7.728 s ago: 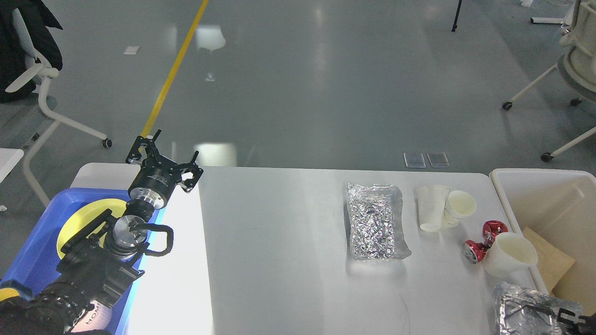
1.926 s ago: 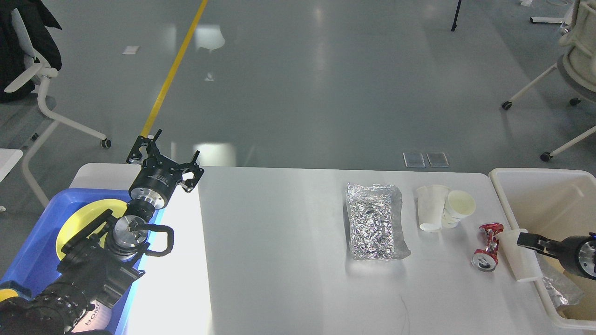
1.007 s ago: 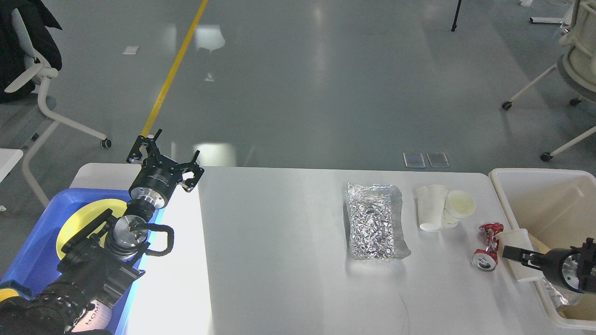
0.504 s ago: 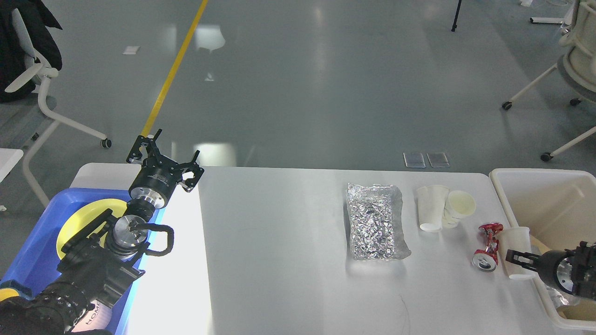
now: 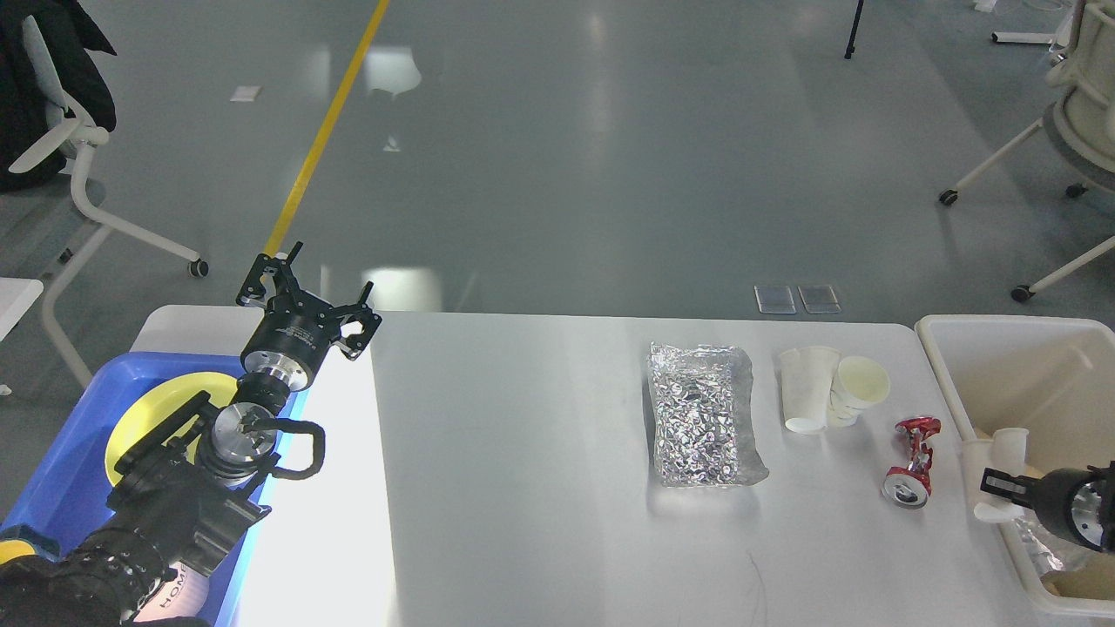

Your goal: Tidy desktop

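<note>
The white-grey desktop (image 5: 523, 488) holds a crinkled foil bag (image 5: 702, 416), two white paper cups (image 5: 806, 389) lying together, and a crushed red can (image 5: 911, 462). At the right edge my right gripper (image 5: 998, 484) is shut on a third white cup (image 5: 993, 453), which looks pinched and sits at the near rim of the beige bin (image 5: 1002, 348). My left gripper (image 5: 309, 287) stands open and empty, raised above the desktop's far left corner.
A blue tray (image 5: 61, 453) with a yellow plate (image 5: 152, 405) lies at the left under my left arm. Inside the bin lie brown paper and foil. Office chairs stand on the floor beyond the table.
My right gripper closed on the white cup beside the red can and drew it right to the bin's rim. The near foil bag went from the desktop into the bin. The left arm stayed still.
</note>
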Available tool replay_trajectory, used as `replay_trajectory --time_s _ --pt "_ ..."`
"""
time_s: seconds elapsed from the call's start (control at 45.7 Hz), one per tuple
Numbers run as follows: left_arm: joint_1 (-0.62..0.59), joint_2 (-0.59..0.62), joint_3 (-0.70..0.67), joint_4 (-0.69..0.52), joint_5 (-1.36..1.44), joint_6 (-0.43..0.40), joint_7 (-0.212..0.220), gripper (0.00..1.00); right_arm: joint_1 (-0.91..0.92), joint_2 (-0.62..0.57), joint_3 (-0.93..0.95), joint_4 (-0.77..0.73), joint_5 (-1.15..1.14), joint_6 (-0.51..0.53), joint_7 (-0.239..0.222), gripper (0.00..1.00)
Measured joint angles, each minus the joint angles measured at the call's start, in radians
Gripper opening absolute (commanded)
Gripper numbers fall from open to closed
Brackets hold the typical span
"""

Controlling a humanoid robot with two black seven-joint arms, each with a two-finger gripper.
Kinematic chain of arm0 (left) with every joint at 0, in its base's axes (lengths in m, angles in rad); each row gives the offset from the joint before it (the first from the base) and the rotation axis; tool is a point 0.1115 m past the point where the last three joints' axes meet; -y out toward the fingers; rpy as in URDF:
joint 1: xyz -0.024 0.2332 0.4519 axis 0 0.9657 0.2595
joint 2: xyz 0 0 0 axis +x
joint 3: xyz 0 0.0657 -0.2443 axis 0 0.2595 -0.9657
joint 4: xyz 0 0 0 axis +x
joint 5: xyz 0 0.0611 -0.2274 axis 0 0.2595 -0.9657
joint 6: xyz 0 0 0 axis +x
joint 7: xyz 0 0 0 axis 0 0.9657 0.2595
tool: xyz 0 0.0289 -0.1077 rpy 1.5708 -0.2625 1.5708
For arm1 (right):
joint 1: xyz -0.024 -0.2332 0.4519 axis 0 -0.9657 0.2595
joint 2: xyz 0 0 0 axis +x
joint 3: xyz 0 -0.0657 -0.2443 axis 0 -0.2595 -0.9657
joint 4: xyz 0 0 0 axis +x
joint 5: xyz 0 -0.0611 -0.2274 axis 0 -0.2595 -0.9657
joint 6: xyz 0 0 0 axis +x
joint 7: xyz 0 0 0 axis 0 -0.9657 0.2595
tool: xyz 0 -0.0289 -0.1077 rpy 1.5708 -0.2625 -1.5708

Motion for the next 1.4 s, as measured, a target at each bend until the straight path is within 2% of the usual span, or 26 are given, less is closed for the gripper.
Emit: replay_trajectory --time_s 0.131,0.219,0.35,0.482,0.569,0.679,0.81,0.985,1.138,1.226,1.313,1.401 --pt "0.0 0.0 0.0 0.0 0.0 0.0 0.0 0.98 0.053 -0.048 -0.003 0.001 -0.002 0.019 0.02 0.0" --pt "0.0 0.0 0.0 0.0 0.0 0.0 0.0 0.98 0.119 -0.086 -0.006 0.002 -0.005 0.074 0.04 0.0" --pt "0.0 0.0 0.0 0.0 0.0 0.0 0.0 0.98 0.304 -0.136 -0.009 0.008 -0.009 0.25 0.067 0.0" --pt "0.0 0.0 0.0 0.0 0.0 0.0 0.0 0.98 0.541 -0.144 -0.011 0.015 -0.055 0.511 0.072 0.0" --pt "0.0 0.0 0.001 0.0 0.0 0.0 0.0 0.98 0.728 -0.112 -0.012 0.068 -0.115 0.709 0.053 0.0" --pt "0.001 0.0 0.001 0.0 0.0 0.0 0.0 0.98 0.926 -0.05 -0.012 0.197 -0.145 0.89 0.013 0.0" --pt "0.001 0.0 0.0 0.0 0.0 0.0 0.0 0.98 1.129 0.025 -0.011 0.408 -0.148 1.019 -0.043 0.0" --pt "0.001 0.0 0.0 0.0 0.0 0.0 0.0 0.98 1.286 0.094 -0.009 0.658 -0.146 1.031 -0.086 0.0" --pt "0.001 0.0 0.0 0.0 0.0 0.0 0.0 0.98 1.322 0.109 -0.019 0.786 -0.144 0.935 -0.112 0.0" --pt "0.001 0.0 0.0 0.0 0.0 0.0 0.0 0.98 1.299 0.108 -0.077 0.774 -0.143 0.85 -0.128 0.0" --pt "0.0 0.0 0.0 0.0 0.0 0.0 0.0 0.98 1.212 0.09 -0.166 0.679 -0.14 0.752 -0.134 0.0" --pt "0.0 0.0 0.0 0.0 0.0 0.0 0.0 0.98 1.084 0.021 -0.209 0.543 -0.139 0.671 -0.135 0.0"
